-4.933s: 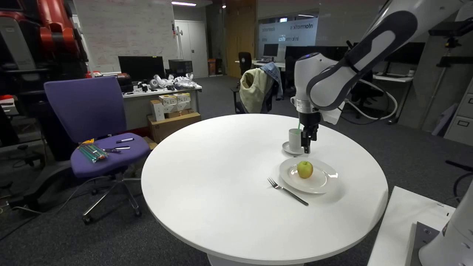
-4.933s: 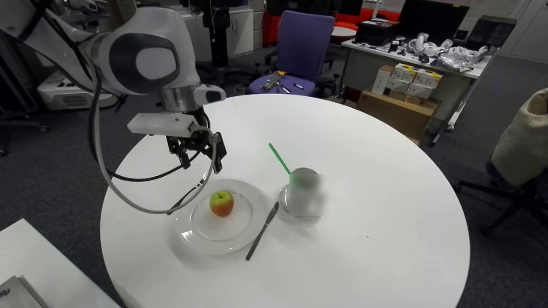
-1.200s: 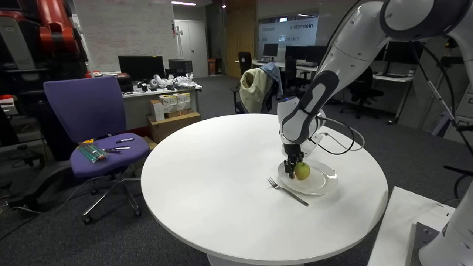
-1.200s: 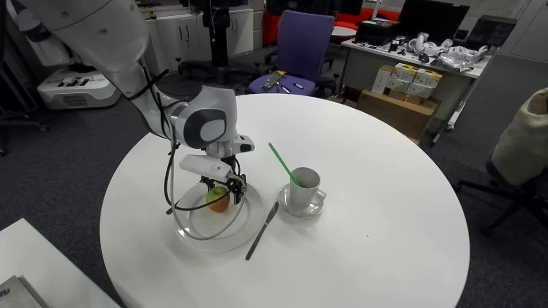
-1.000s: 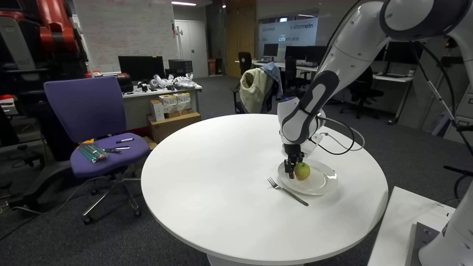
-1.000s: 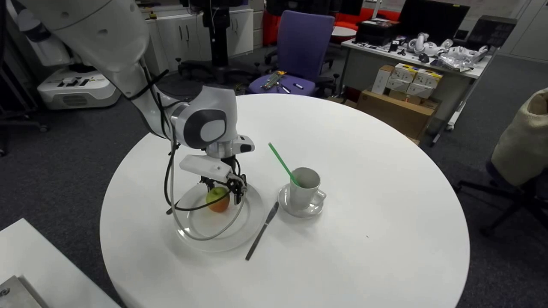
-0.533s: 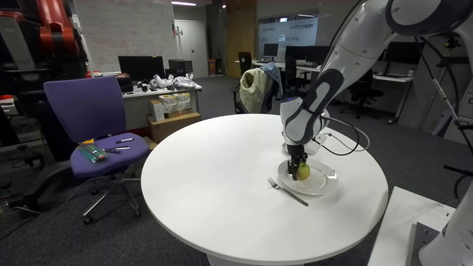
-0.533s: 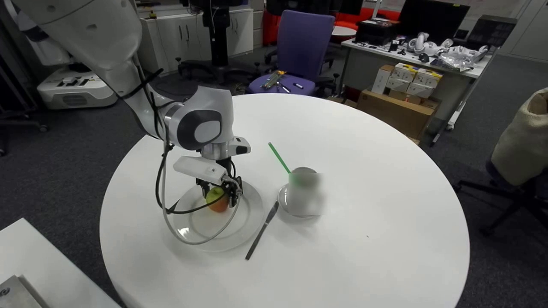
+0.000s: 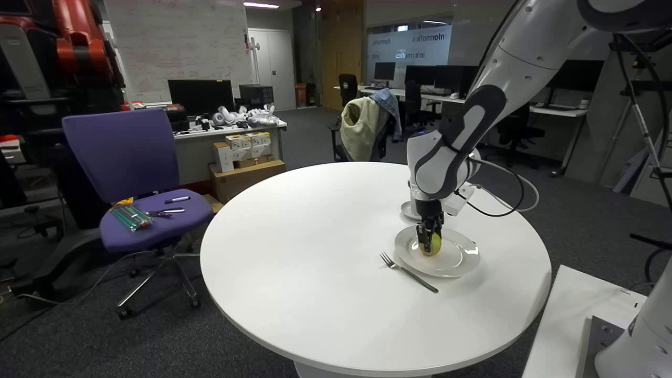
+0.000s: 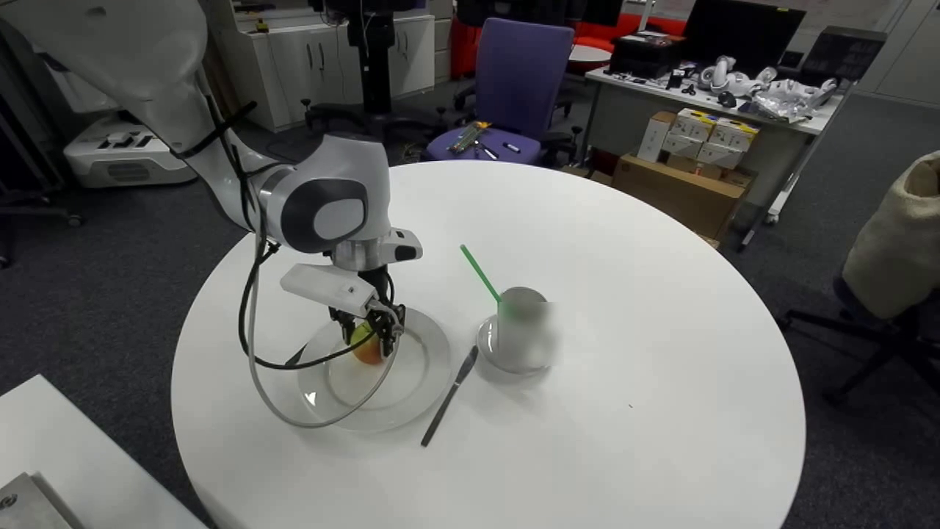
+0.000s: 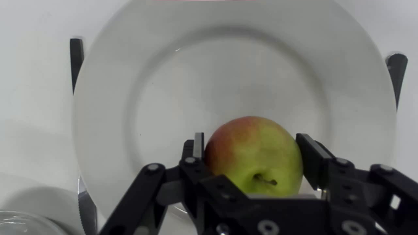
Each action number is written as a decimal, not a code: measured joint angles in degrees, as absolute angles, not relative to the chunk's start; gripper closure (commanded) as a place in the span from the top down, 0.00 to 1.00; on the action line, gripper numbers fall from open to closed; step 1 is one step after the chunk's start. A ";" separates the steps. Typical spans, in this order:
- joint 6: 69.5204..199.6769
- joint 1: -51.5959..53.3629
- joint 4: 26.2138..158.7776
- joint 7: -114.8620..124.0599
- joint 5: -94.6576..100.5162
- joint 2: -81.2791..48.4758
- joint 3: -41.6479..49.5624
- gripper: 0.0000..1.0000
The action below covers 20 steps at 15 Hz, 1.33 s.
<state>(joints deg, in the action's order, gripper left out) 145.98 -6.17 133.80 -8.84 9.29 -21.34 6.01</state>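
Note:
My gripper [image 11: 251,142] points down over a green and red apple [image 11: 258,153]. In the wrist view its two black fingers press against both sides of the apple, just beside the stem. In both exterior views the gripper [image 9: 428,242] is low over the plate, its fingers partly covering the apple [image 10: 365,351]. The apple rests on or just above a white plate [image 11: 196,81]; any gap is too small to tell. The plate also shows in both exterior views [image 10: 422,393]. The arm's cables hang in front of the apple and plate.
A knife [image 10: 449,397] and a fork [image 9: 412,275] flank the plate on the round white table [image 9: 294,294]. A mug [image 10: 523,338], blurred here, with a green straw [image 10: 479,272] stands on a saucer [image 10: 490,354]. A purple chair [image 9: 126,157] stands beyond.
The arm has come down from above the table to the plate, then shifted sideways over the apple. The fingers now sit tight around the apple, which has shifted slightly.

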 measured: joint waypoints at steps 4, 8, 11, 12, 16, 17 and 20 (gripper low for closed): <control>147.20 -6.17 135.27 -8.83 9.53 -20.08 6.20 0.48; 150.29 -5.54 138.46 -8.84 11.09 -16.94 5.86 0.48; 152.14 -3.68 142.27 -8.81 12.83 -12.29 4.93 0.48; 152.14 -2.89 143.39 -8.79 13.03 -10.65 4.31 0.48; 151.47 -0.08 145.48 -9.12 11.01 -6.86 -0.31 0.48; 150.75 0.58 145.34 -10.32 8.76 -6.81 -1.86 0.48; 145.45 2.20 143.06 -15.50 -0.31 -7.60 -6.44 0.48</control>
